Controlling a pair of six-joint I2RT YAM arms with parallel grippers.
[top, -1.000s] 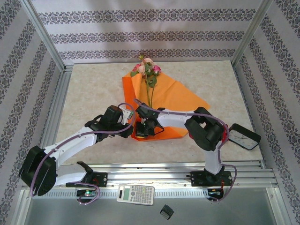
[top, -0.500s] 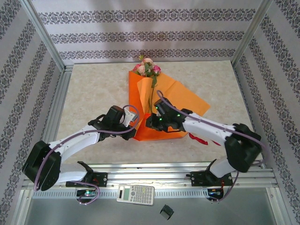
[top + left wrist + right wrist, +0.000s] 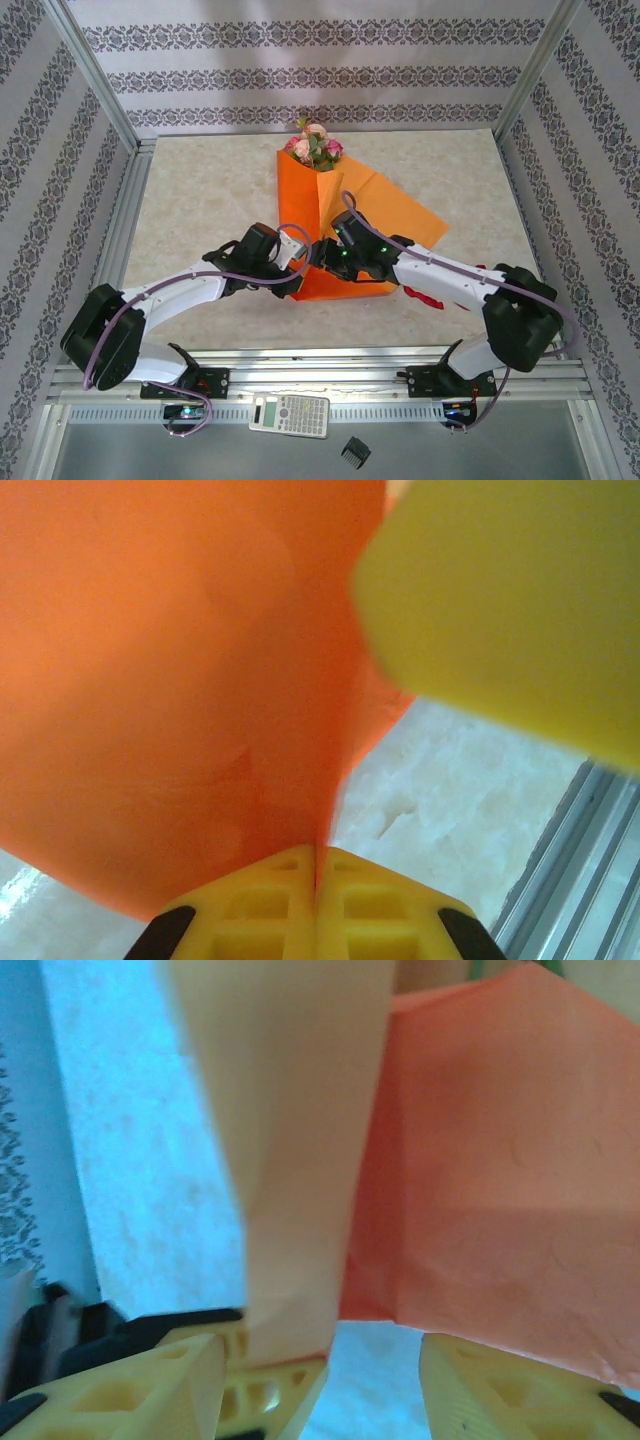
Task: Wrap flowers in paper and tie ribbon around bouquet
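Observation:
The orange paper [image 3: 372,206] lies mid-table with its left flap folded over the stems. The pink and cream flowers [image 3: 314,146] stick out at its far end. My left gripper [image 3: 299,277] is shut on the paper's near left corner; in the left wrist view the orange sheet [image 3: 170,680] rises from the closed jaws [image 3: 318,870]. My right gripper [image 3: 322,256] hovers right beside it, open, over the near edge of the paper [image 3: 500,1200], its fingers [image 3: 500,1390] apart with nothing gripped. A bit of dark red ribbon [image 3: 422,297] shows under the right arm.
A calculator [image 3: 289,413] and a small black piece [image 3: 355,451] lie in front of the arm bases. An aluminium rail [image 3: 330,365] runs along the table's near edge. Patterned walls close in both sides and the back.
The right arm swung out to the right and its gripper opened, letting go of the paper. The left flap now lies folded over the stems. The left gripper shifted slightly right, still holding.

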